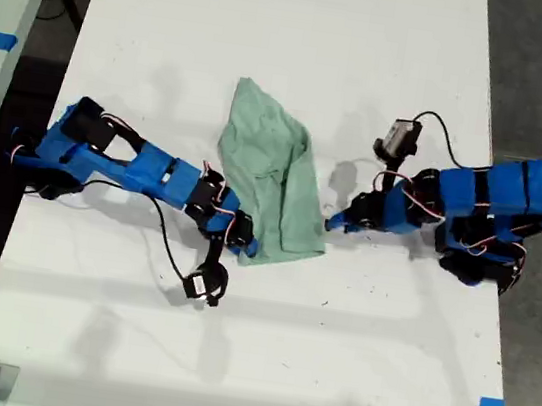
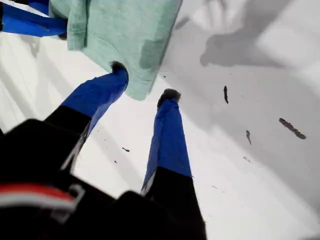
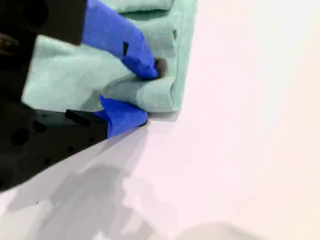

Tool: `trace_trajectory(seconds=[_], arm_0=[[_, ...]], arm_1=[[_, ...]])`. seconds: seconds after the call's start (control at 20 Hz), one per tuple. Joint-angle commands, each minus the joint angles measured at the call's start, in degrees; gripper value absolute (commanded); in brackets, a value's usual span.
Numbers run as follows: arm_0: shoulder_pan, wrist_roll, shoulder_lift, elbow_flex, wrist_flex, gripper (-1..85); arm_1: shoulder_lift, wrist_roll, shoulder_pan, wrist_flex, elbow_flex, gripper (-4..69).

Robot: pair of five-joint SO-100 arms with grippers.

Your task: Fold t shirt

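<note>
Here, wrinkled pale mint-green cloth t shirt (image 1: 272,178) lay mid-surface, long axis 11-to-5 in exterior view. My second end effector (image 3: 145,97) pinched hem; my first end effector (image 2: 145,82) spread, empty, straddling corner.

You see the t shirt (image 1: 271,185) in plain pale mint green, no print on it. The table (image 1: 276,22) is white, with a few small dark specks. My first gripper (image 2: 143,81) and my second gripper (image 3: 150,95) both show bright blue jaws with dark tips on black bodies.
</note>
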Motion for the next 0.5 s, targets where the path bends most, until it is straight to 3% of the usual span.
trace_trajectory(seconds=[0.0, 0.45], arm_0=[[-0.3, 1.4, -2.5, -4.7, 2.5, -0.2], [-0.4, 2.7, -1.8, -4.7, 3.3, -0.2]], arm_1=[[-8.4, -1.4, -3.0, -0.5, -10.2, 14.7], [-39.6, -3.6, -1.9, -6.2, -21.4, 12.0]])
